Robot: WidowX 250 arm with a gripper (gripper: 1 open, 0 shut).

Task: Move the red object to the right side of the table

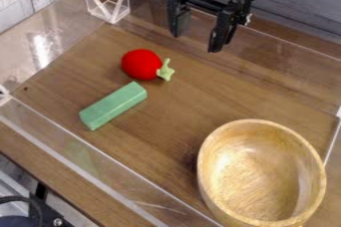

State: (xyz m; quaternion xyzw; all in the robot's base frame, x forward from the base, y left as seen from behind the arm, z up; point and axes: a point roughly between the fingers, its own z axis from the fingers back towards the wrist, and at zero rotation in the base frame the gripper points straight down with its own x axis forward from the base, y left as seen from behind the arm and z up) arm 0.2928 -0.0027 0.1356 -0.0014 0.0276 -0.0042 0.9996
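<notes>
The green block (114, 106) lies furthest left, tilted on the wooden table (226, 87), well below and to the left of the pincer (196, 32). Just above the block's upper end sits the red fruit (142, 64), its small green leaf pointing right; it rests on the table down and to the left of the pincer, apart from it. The pincer hangs near the far wall, pointing down, its dark fingers (218, 34) spread wide with nothing between them. The round wooden bowl (261, 172) sits lowest and furthest right, well below the pincer.
</notes>
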